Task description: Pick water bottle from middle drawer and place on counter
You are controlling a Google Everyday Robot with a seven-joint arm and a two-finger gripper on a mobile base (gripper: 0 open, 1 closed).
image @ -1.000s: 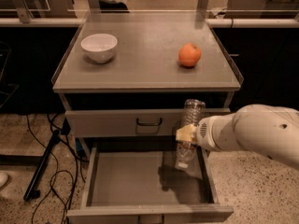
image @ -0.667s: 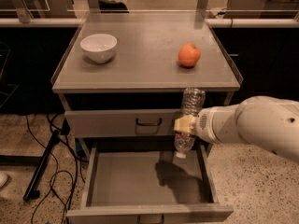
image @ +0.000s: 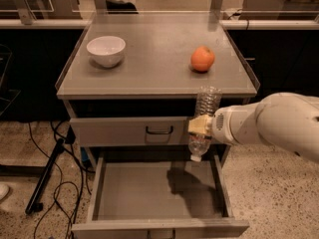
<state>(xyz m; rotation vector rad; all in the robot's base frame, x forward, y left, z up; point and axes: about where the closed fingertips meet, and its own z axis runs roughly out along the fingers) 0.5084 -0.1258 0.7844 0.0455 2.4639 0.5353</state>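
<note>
My gripper (image: 200, 125) is shut on the water bottle (image: 205, 116), a clear ribbed bottle held upside down with its white cap pointing down. The bottle hangs in the air above the right side of the open middle drawer (image: 149, 193), in front of the closed drawer front. Its upper end reaches the front edge of the counter (image: 154, 59). The drawer floor below is bare grey with the arm's shadow on it. My white arm (image: 274, 126) comes in from the right.
A white bowl (image: 105, 50) stands at the counter's left and an orange (image: 202, 59) at its right. The closed upper drawer has a dark loop handle (image: 159, 130). Cables and a dark stand leg (image: 45, 178) lie on the floor at left.
My gripper has lifted the water bottle a little higher in the air, its upper end now at the height of the counter's front edge.
</note>
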